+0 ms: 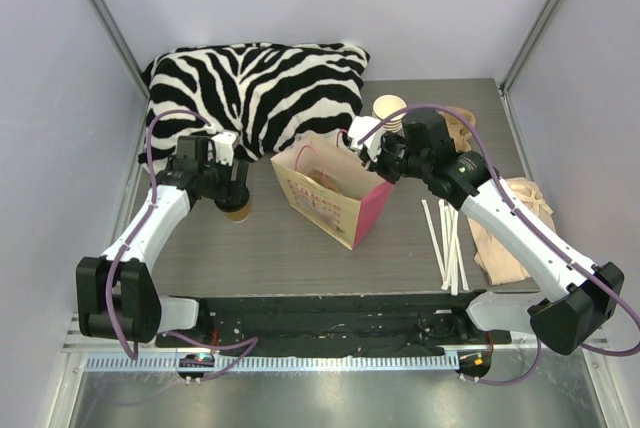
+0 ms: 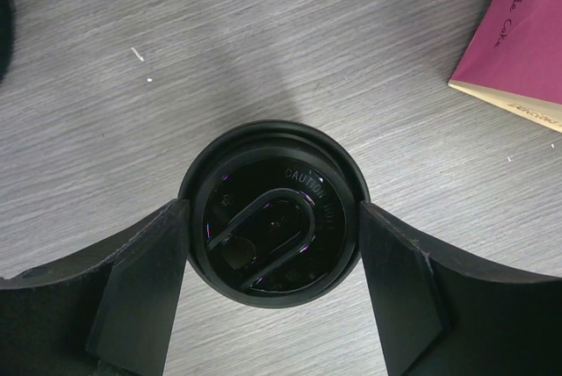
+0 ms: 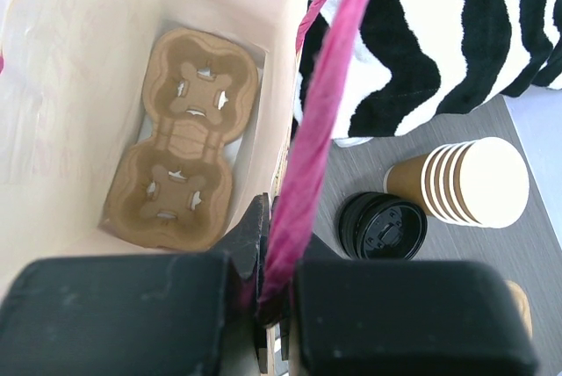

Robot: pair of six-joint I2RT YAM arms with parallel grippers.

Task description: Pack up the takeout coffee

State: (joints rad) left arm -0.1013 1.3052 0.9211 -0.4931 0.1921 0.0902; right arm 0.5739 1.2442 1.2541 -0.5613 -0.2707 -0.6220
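The takeout coffee point(image 1: 238, 210), a brown cup with a black lid point(image 2: 274, 213), stands on the grey table left of the bag. My left gripper point(image 1: 230, 193) is over it from above, and its two fingers point(image 2: 145, 288) press against opposite sides of the cup just under the lid. The pink and cream paper bag point(image 1: 330, 193) stands open in the middle. My right gripper point(image 1: 385, 163) is shut on the bag's pink handle point(image 3: 320, 121) at the bag's rim. A brown two-cup carrier point(image 3: 184, 139) lies at the bottom of the bag.
A stack of lidless cream-rimmed cups point(image 3: 474, 183) and loose black lids point(image 3: 383, 225) sit right of the bag. A zebra-striped pillow point(image 1: 255, 83) fills the back left. White straws point(image 1: 447, 238) and brown paper items point(image 1: 515, 228) lie on the right.
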